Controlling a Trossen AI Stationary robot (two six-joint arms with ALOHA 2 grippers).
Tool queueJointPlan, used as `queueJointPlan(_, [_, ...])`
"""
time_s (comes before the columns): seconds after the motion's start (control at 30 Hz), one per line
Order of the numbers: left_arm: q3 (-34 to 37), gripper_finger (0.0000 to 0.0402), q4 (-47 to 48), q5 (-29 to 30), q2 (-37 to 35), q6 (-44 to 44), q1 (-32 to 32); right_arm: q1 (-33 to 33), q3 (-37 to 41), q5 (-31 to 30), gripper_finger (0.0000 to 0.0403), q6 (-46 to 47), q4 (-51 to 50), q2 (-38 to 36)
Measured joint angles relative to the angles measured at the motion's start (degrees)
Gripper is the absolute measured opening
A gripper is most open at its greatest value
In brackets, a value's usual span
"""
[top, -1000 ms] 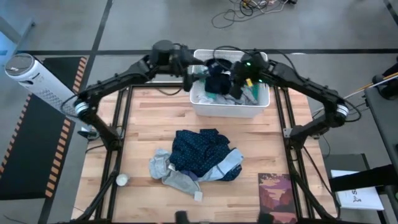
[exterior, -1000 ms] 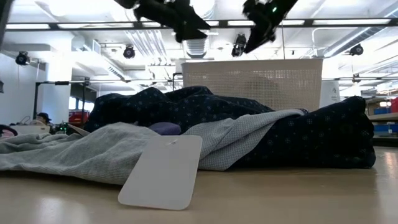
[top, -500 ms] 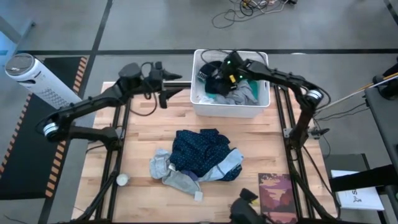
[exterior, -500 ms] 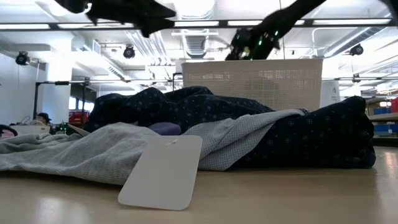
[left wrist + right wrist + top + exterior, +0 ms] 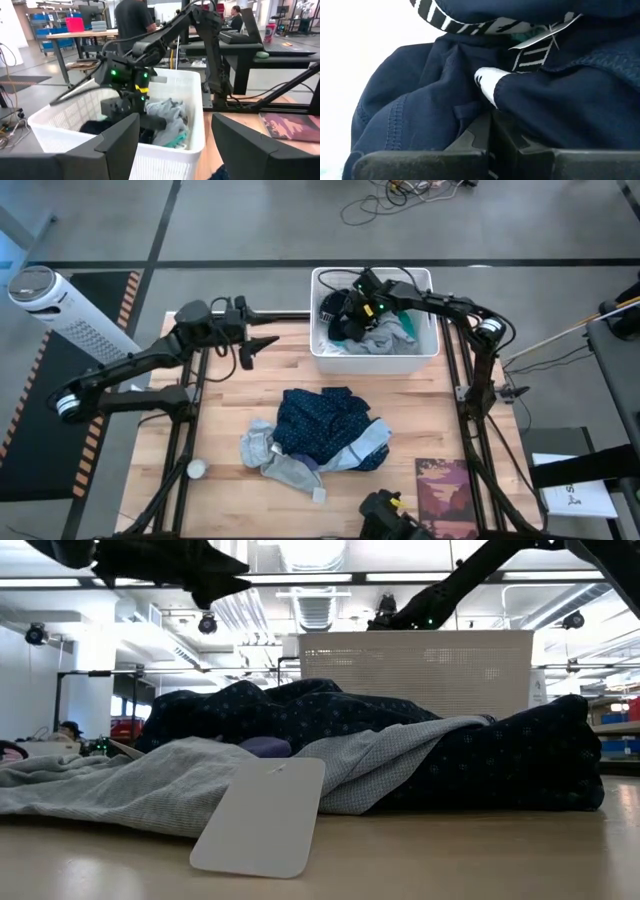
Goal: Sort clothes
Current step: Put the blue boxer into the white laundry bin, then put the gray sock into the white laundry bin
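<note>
Clothes are lying in two places as you look from above: a dark blue dotted pile (image 5: 328, 425) mid-table, more in the white basket (image 5: 372, 358) at the far edge, where your right gripper (image 5: 352, 298) is dipping. Your left wrist view is showing the left gripper (image 5: 172, 137) gaping wide, empty, facing the basket. Your right wrist view is showing shut fingers (image 5: 492, 132) pressing against a navy garment (image 5: 440, 100); whether fabric is pinched, you cannot tell.

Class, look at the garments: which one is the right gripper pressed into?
The navy garment with white print, inside the white basket. The dotted dark blue and grey ones lie out on the table.
</note>
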State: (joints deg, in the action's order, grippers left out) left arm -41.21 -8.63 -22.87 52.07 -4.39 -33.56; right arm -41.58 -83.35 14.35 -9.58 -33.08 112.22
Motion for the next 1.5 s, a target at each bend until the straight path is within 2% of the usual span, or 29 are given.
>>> queueJointPlan(0.17, [2.29, 0.0224, 0.03, 0.0, -0.83, 0.87, 0.0, 0.02, 0.43, 0.39, 0.0002, 0.11, -0.47, -2.44])
queueJointPlan(0.37, [3.12, 0.0209, -2.51, -0.03, -0.79, 0.93, 0.0, 0.04, -0.49, -0.46, 0.0016, 0.79, -3.37, -10.51])
queueJointPlan(0.7, [3.1, 0.0197, -4.97, -0.65, -0.96, 0.91, 0.19, 1.81, -5.18, -0.07, 0.0115, -1.39, -11.18, -27.07])
queueJointPlan(0.77, [3.1, 0.0192, -5.0, -2.59, -0.96, 0.76, 0.52, 2.86, -5.25, 0.01, 0.0136, -0.69, -11.72, -30.34])
queueJointPlan(0.93, [3.1, 0.0169, -1.29, -12.66, -1.03, -0.9, 3.13, 6.15, -5.25, -0.07, 0.0173, 0.0, -13.09, -37.45])
queueJointPlan(1.03, [3.1, 0.0151, 3.42, -13.26, -1.22, -1.03, 6.74, 8.21, -5.25, -2.75, 0.0183, 0.0, -14.43, -40.89])
queueJointPlan(1.1, [3.1, 0.0141, 7.02, -11.89, -1.22, -1.28, 9.85, 9.36, -5.13, -4.59, 0.0185, -0.01, -14.87, -42.74])
queueJointPlan(1.17, [3.1, 0.0133, 10.62, -8.15, -1.2, -2.24, 13.89, 10.18, -5.07, -5.55, 0.0184, 0.35, -15.28, -44.17])
queueJointPlan(1.33, [3.1, 0.0122, 20.84, 9.45, -1.1, -3.08, 26.7, 11.19, -5.01, -5.59, 0.0179, 0.76, -16.54, -45.94])
queueJointPlan(1.4, [3.1, 0.0121, 24.75, 14.79, -1.07, -0.44, 31.92, 11.34, -4.93, -5.65, 0.0179, 1.04, -17.22, -46.05])
queueJointPlan(1.5, [3.1, 0.0123, 30.02, 18.86, -1.07, 6.07, 39.07, 11.34, -4.62, -5.64, 0.0179, 1.03, -18.53, -45.99])
